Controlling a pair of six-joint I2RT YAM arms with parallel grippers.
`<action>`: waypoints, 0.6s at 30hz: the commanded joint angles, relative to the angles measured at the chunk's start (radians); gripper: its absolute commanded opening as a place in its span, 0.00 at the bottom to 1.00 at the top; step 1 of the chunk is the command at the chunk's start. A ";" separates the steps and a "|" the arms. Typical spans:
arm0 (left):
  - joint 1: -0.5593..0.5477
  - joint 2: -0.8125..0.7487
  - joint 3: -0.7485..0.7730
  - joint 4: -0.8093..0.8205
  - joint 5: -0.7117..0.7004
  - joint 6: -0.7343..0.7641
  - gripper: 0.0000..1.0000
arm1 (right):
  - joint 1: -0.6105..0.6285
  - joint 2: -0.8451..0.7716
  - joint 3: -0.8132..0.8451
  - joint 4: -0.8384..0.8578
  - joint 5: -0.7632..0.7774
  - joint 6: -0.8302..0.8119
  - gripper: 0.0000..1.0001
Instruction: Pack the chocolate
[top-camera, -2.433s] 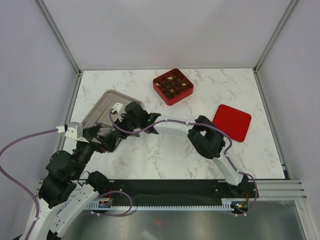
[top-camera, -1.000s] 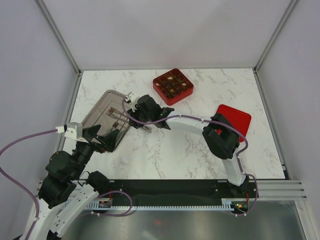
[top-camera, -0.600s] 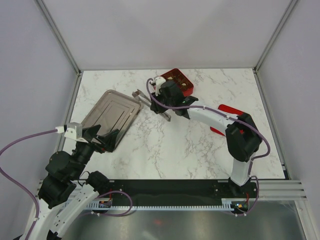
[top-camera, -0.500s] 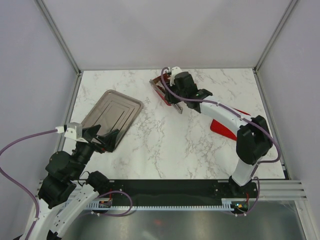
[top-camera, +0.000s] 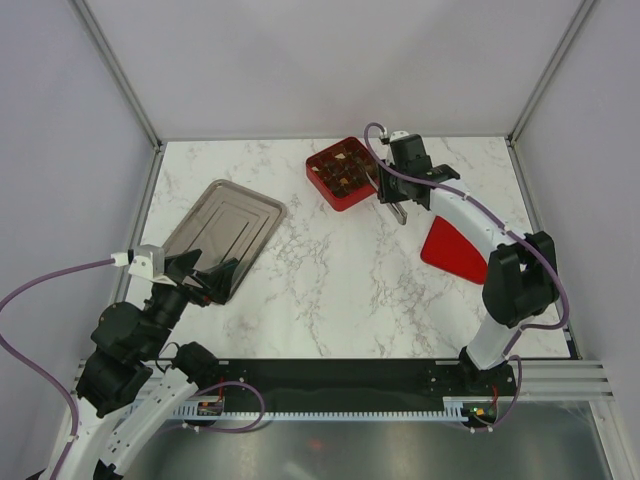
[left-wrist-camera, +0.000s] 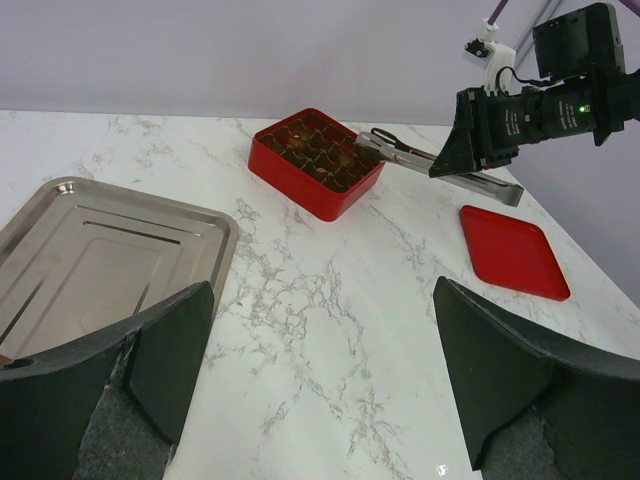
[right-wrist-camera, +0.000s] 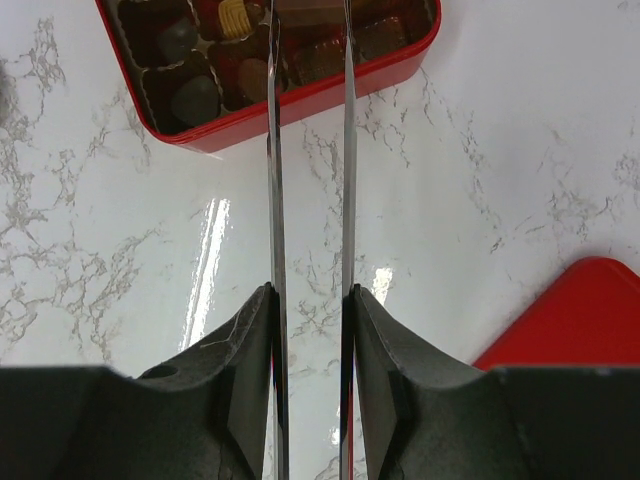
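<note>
Tongs (left-wrist-camera: 492, 186) (R pincer (right-wrist-camera: 307, 310)): tray (top-camera: 222, 225) → box (left-wrist-camera: 305, 190)

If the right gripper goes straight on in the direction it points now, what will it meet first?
Probably the red square gridded box. The thin metal tongs held by the right gripper reach over its near wall, above the chocolate pieces. Height above the wall is unclear.

Top camera looks down from behind; wrist cameras, left far, right close, both face the red box (left-wrist-camera: 290, 185)
</note>
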 joint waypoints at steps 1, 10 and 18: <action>0.002 -0.003 -0.008 0.033 -0.001 0.030 1.00 | -0.012 0.006 0.034 -0.012 -0.015 0.007 0.41; 0.002 0.000 -0.008 0.034 -0.001 0.030 1.00 | -0.020 0.018 0.039 -0.015 -0.030 0.006 0.45; 0.002 0.000 -0.006 0.034 -0.001 0.030 1.00 | -0.020 0.027 0.050 -0.017 -0.015 0.003 0.48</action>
